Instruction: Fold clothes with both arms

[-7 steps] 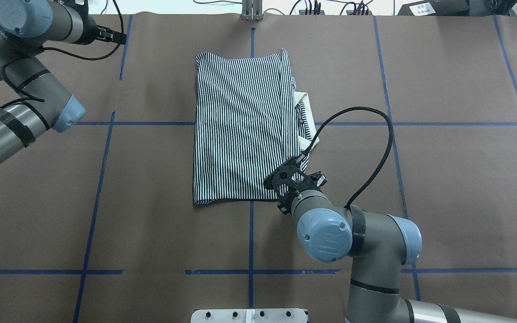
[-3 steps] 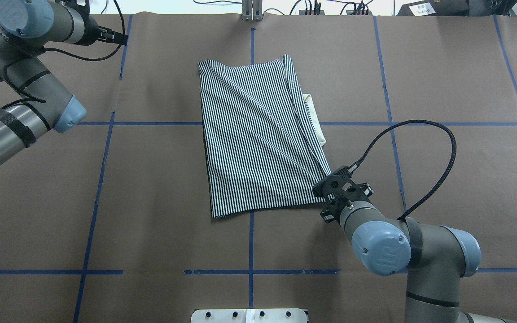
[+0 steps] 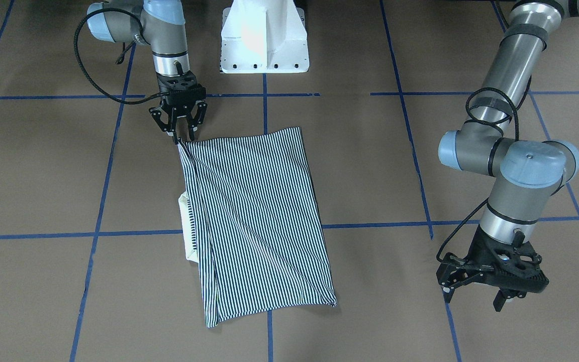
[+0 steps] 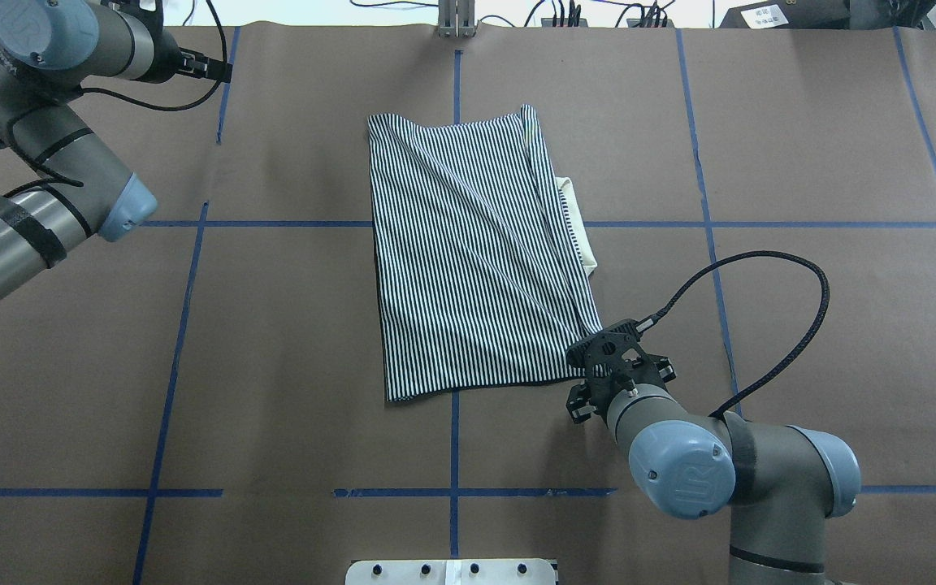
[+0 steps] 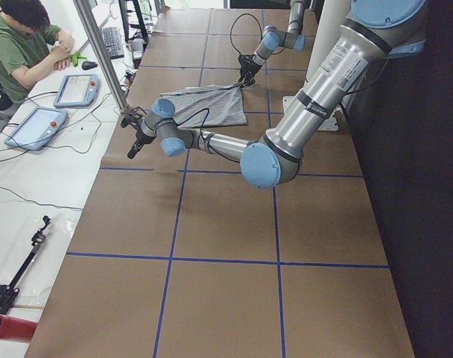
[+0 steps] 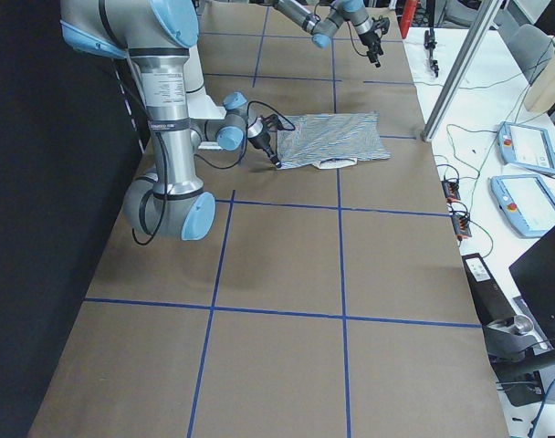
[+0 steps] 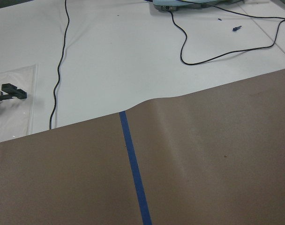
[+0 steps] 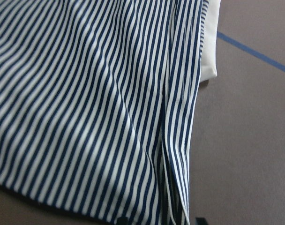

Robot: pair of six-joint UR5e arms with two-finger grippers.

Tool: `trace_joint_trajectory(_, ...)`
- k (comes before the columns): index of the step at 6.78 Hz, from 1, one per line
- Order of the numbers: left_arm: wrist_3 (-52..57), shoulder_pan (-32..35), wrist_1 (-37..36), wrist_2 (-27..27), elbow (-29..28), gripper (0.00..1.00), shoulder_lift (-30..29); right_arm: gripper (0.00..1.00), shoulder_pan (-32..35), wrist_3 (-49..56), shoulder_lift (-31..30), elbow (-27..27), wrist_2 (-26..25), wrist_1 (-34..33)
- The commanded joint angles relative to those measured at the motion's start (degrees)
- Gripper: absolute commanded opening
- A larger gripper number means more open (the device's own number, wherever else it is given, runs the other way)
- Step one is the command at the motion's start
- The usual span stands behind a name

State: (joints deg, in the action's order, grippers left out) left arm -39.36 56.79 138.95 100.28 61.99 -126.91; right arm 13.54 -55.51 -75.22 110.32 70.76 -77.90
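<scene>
shirt [image 4: 476,252] lay flat on the brown table cover [image 4: 273,325], folded into a long rectangle, plain striped side up. no placket or patch visible from where I stood.

cream collar [image 3: 186,236] poked out from under one long edge, the edge that ran straight away from the right jaws.

the corner at the near end of that edge sat right at the right gripper [image 3: 183,138], drawn up to a point. long diagonal creases fanned out from the jaws across the cloth toward the far opposite corner.

right jaws: the wrist cam only showed the very ends of two black fingertips [image 8: 199,220] with a narrow gap, and the striped corner ran down between them. couldn't tell if they were actually clamped on it or just straddling it.

left gripper [image 3: 472,299] was well apart from the shirt, on the side opposite the right jaws, well above bare cover beside a blue tape line [image 3: 450,322]. fingers spread wide, nothing between them. ahead of those jaws: brown cover, tape, then a white bench with loose cables [image 7: 217,54].

white pedestal [image 3: 264,40] stood just behind the right gripper.
</scene>
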Motion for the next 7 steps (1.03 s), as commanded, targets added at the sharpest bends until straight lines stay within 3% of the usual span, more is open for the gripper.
trace_joint_trajectory(1,0.07,-0.02,-0.52,0.26,1.28,1.00,0.00,1.00,8.39,2.83,6.02,-0.45,8.55,-0.93)
trace_joint_trajectory(2,-0.02,-0.02,-0.88,3.57,1.90,1.00,0.00,1.00,12.00,4.25,9.53,-2.98,10.95,-3.20)
trace_joint_trajectory(4,-5.09,-0.02,-3.58,10.25,9.68,1.00,2.62,1.00,15.37,4.44,17.02,-9.83,13.25,-10.41)
trace_joint_trajectory(5,-5.72,-0.10,-9.95,10.72,15.12,1.00,3.07,1.00,15.55,4.62,17.99,-12.65,13.26,-10.43)
trace_joint_trajectory(7,-7.13,-0.63,-12.74,11.33,17.20,1.00,3.25,1.00,15.55,7.23,18.09,-15.04,13.26,-10.61)
